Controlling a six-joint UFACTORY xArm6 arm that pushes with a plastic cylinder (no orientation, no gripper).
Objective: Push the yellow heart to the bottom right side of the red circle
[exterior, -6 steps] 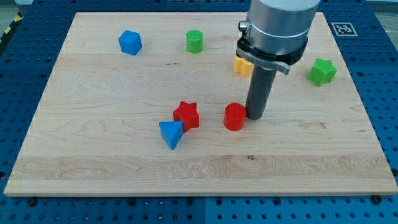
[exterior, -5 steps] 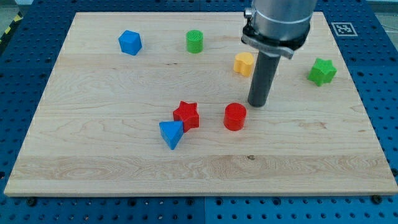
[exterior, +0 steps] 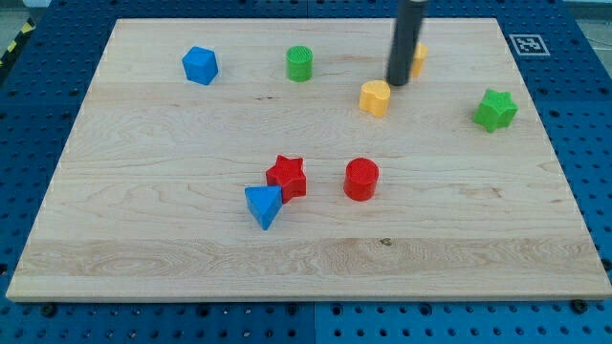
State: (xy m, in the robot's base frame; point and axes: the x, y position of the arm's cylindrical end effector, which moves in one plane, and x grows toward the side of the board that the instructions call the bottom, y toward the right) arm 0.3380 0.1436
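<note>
The rod has moved. A moment ago its end sat right beside the red circle (exterior: 361, 179), on that block's 3 o'clock side. Now my tip (exterior: 397, 82) is far up the board, near the view's top. It sits just at 1 o'clock of the yellow heart (exterior: 375, 97), very close to it, maybe touching.

There is no claw on this arm, only a straight dark rod, so nothing opens or shuts.

The yellow heart has not gone anywhere. It lies well apart from the red circle, at about 12 o'clock from it. The task wants it at 4 or 5 o'clock of the red circle, so the job is not done yet.

I think the rod went up there to get behind the heart. From that side a push would send the heart down the board toward the view's bottom. It would need to pass on the right of the red circle, not bump into it.

Behind the rod there is another small yellow block (exterior: 417, 59), partly hidden. Other blocks sit about: a red star (exterior: 287, 176), a blue triangle (exterior: 263, 205), a blue block (exterior: 200, 65), a green cylinder (exterior: 299, 63) and a green star (exterior: 495, 110).
</note>
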